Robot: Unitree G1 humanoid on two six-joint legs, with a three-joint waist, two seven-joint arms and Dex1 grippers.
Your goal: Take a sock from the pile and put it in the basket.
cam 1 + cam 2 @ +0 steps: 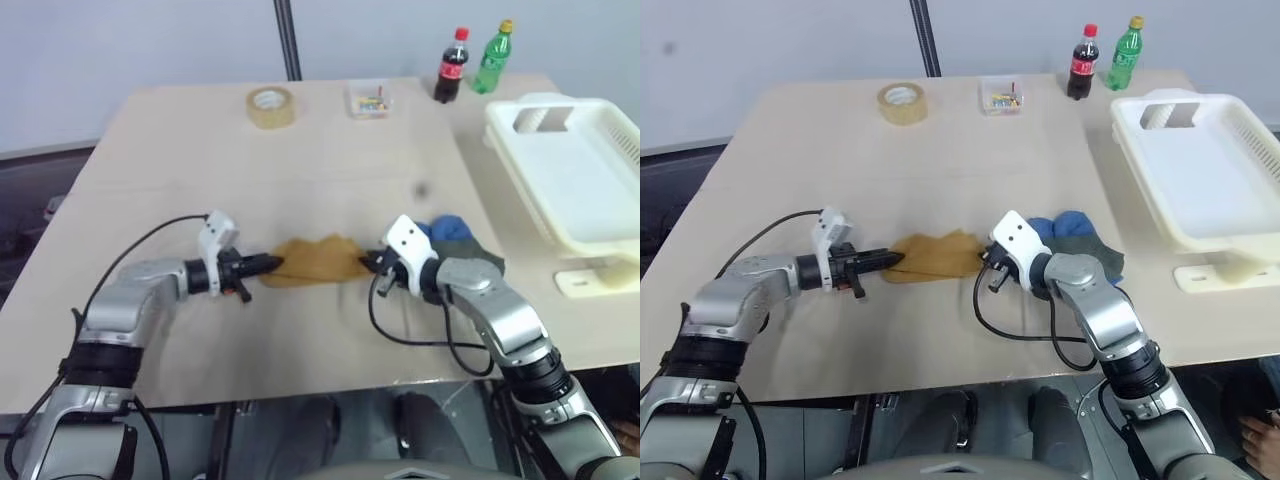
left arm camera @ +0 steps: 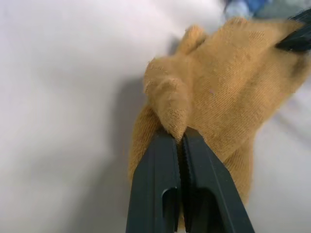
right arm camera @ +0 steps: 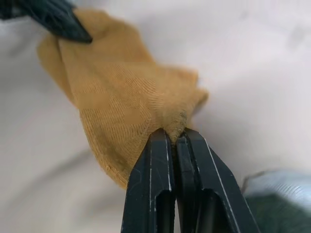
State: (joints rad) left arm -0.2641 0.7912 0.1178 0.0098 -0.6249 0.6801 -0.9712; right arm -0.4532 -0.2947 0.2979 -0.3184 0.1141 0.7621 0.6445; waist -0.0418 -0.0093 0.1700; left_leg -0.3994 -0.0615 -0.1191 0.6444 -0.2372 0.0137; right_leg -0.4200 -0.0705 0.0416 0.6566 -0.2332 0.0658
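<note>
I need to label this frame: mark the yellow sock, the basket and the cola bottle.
yellow sock (image 1: 312, 261): left eye view, middle of the fabric.
basket (image 1: 604, 238): left eye view, near rim.
cola bottle (image 1: 452, 68): left eye view, red label.

**Cloth, plastic and matt board**

The mustard sock (image 2: 228, 92) is soft ribbed knit cloth, slightly fuzzy. The basket (image 1: 575, 180) looks like smooth white plastic with a faint sheen. The table (image 1: 200, 150) is matt pale board. The fingers (image 3: 150, 194) are dull black plastic, finely ridged inside.
</note>
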